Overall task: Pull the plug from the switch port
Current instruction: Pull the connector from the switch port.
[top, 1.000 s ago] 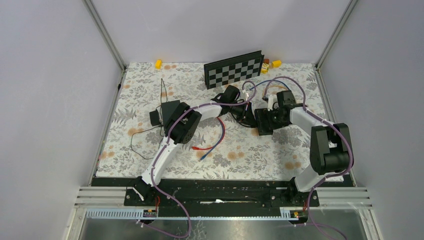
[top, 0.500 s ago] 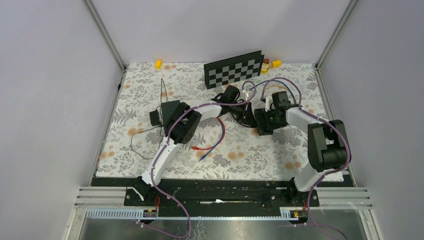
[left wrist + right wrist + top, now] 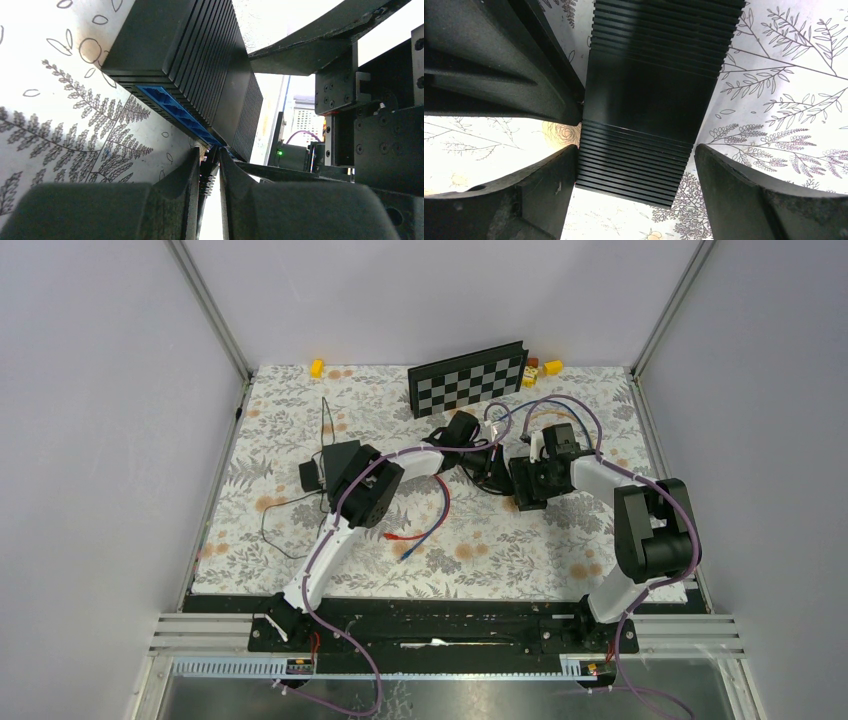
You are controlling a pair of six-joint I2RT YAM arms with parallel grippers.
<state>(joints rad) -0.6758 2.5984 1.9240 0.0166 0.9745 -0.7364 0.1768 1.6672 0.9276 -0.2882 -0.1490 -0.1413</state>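
Observation:
The black ribbed switch (image 3: 524, 496) lies on the flowered cloth right of centre. In the left wrist view its blue port face (image 3: 175, 112) shows under the body (image 3: 200, 55). My left gripper (image 3: 209, 159) is shut on the plug (image 3: 207, 176), whose ribbed boot sits between the fingers, right at the port face. In the top view it (image 3: 493, 454) is just left of the switch. My right gripper (image 3: 636, 157) straddles the switch (image 3: 649, 100), its left finger (image 3: 549, 185) against one side and its right fingertip (image 3: 714, 165) at the other edge. It also shows from above (image 3: 540, 475).
A folded chessboard (image 3: 467, 377) lies at the back, with yellow blocks (image 3: 317, 367) (image 3: 552, 366) near the back edge. A black box with thin wires (image 3: 310, 476) sits left. Red and blue leads (image 3: 420, 530) lie in front, and a black cable loop (image 3: 480, 477) lies by the switch.
My right arm has shifted a little to the left, onto the switch. The left arm and the switch have stayed put.

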